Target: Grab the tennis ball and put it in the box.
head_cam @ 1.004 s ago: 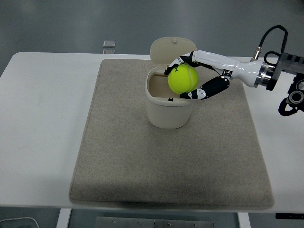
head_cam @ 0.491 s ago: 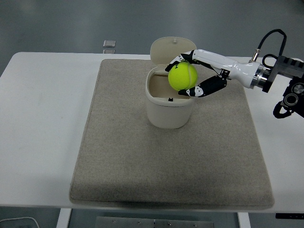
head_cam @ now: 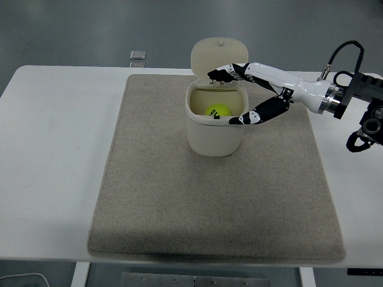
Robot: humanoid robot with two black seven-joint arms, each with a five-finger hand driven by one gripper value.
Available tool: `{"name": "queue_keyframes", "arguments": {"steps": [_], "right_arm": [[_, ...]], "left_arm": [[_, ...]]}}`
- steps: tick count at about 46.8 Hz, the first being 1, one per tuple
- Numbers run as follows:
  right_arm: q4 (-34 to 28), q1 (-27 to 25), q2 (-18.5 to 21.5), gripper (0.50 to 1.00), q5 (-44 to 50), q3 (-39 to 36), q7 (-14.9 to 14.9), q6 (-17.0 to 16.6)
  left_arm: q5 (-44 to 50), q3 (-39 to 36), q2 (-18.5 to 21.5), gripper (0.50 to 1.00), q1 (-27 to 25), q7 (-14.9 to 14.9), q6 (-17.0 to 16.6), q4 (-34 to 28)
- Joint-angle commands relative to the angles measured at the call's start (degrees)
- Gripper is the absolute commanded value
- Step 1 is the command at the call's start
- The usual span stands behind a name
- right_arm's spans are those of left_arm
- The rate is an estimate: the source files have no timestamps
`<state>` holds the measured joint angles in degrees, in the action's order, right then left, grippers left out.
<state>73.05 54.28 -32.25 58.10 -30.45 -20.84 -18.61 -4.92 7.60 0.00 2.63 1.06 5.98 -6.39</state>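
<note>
The yellow-green tennis ball lies inside the cream box, down at its bottom, with the hinged lid standing upright behind. My right hand hovers over the box's right rim, fingers spread and holding nothing; the upper fingers reach over the far rim and the thumb sits by the near right rim. The left arm does not show.
The box stands at the back centre of a grey felt mat on the white table. A small grey square object lies at the table's far edge. My right forearm and its cable cross the right side.
The ball has left my right hand and dropped into the box. The fingers have spread apart over the rim, and the box has shifted slightly.
</note>
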Motion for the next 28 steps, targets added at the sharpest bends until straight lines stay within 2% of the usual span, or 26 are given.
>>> {"name": "queue_keyframes", "arguments": {"steps": [1,4,8,20,28], "right_arm": [[-0.02,0.3,-2.37,0.897,-8.07,-0.05,0.1,-6.77],[-0.19,0.3,-4.04,0.897,-13.7,0.13,0.27,-11.35],[-0.8,0.21,-5.45,0.897,-18.98,0.48,1.68,-14.17],[-4.14,-1.72,-6.68,0.897,-29.79,0.39,2.12,-14.79],[-8.89,-2.43,-6.16,0.897,-37.88,0.57,2.64,-14.61]], "left_arm": [[0.0,-0.04,0.0,0.992,-0.08,0.0,0.0,-0.02],[0.0,0.04,0.0,0.992,0.01,0.0,0.0,-0.02],[0.0,-0.05,0.0,0.992,0.01,0.0,0.0,-0.02],[0.0,0.04,0.0,0.992,0.01,0.0,0.0,-0.02],[0.0,-0.05,0.0,0.992,0.01,0.0,0.0,-0.02]]}}
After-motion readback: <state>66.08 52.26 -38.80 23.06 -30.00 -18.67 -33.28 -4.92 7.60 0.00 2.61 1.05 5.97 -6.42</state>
